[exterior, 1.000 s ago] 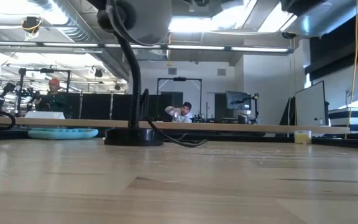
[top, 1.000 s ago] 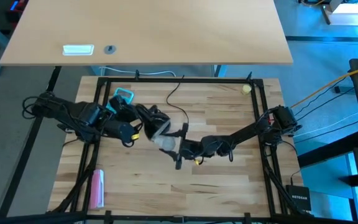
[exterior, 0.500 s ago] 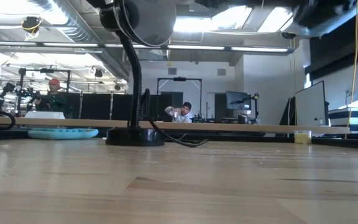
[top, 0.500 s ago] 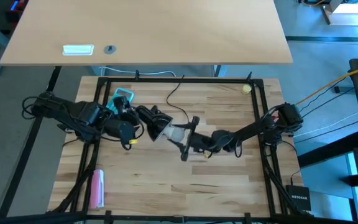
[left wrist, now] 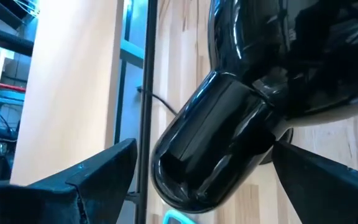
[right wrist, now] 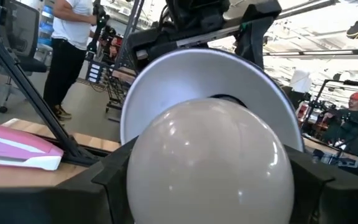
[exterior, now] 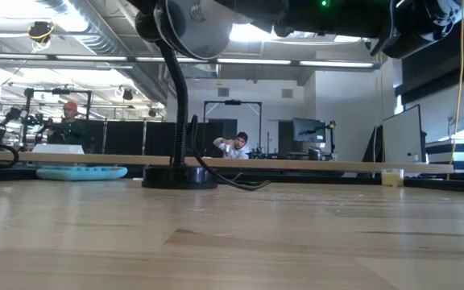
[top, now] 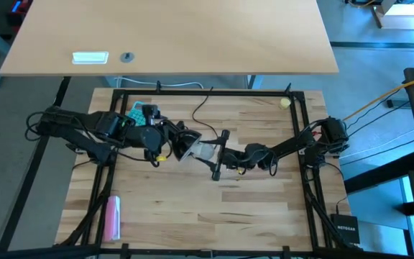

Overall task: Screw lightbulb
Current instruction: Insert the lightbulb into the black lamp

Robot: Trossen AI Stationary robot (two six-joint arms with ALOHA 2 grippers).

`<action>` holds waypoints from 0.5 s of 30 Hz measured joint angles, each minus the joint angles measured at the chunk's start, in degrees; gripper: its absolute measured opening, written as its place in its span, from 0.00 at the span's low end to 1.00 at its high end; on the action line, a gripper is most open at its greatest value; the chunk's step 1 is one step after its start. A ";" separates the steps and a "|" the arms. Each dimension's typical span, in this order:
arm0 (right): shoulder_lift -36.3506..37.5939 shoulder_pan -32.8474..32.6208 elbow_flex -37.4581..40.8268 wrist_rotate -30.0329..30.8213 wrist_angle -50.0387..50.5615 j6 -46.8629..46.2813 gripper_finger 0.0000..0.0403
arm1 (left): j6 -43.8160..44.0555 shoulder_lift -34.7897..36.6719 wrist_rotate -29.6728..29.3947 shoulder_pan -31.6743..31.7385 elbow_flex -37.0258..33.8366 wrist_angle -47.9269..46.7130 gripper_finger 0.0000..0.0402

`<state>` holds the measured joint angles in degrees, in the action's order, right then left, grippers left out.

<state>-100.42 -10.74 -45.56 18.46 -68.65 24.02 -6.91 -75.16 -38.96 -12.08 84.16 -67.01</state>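
— What had been altered over the last second?

— The lightbulb had been carried from below the picture's centre up to the mouth of the lamp shade, just left of centre. It was clamped in the right gripper, while the shade's neck was gripped by the left gripper. Threading could be judged imminent — no seating was visible.

— And the materials?

— The bulb was seen as smooth, frosted white and rounded; the shade as glossy black outside, pale and conical inside. The table was made of banded wood.
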 joint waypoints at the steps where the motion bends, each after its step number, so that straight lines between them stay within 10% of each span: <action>1: 0.00 -0.01 0.00 -0.01 0.16 -0.01 0.67 | 0.03 0.00 0.00 0.00 0.00 0.13 0.90; 15: -0.02 0.36 0.00 0.02 0.75 -1.08 0.67 | -1.26 0.00 2.23 -0.31 0.00 -0.87 0.90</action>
<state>-100.44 -10.37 -45.56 18.48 -67.90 22.94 -8.17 -75.16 -36.73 -12.38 84.16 -67.88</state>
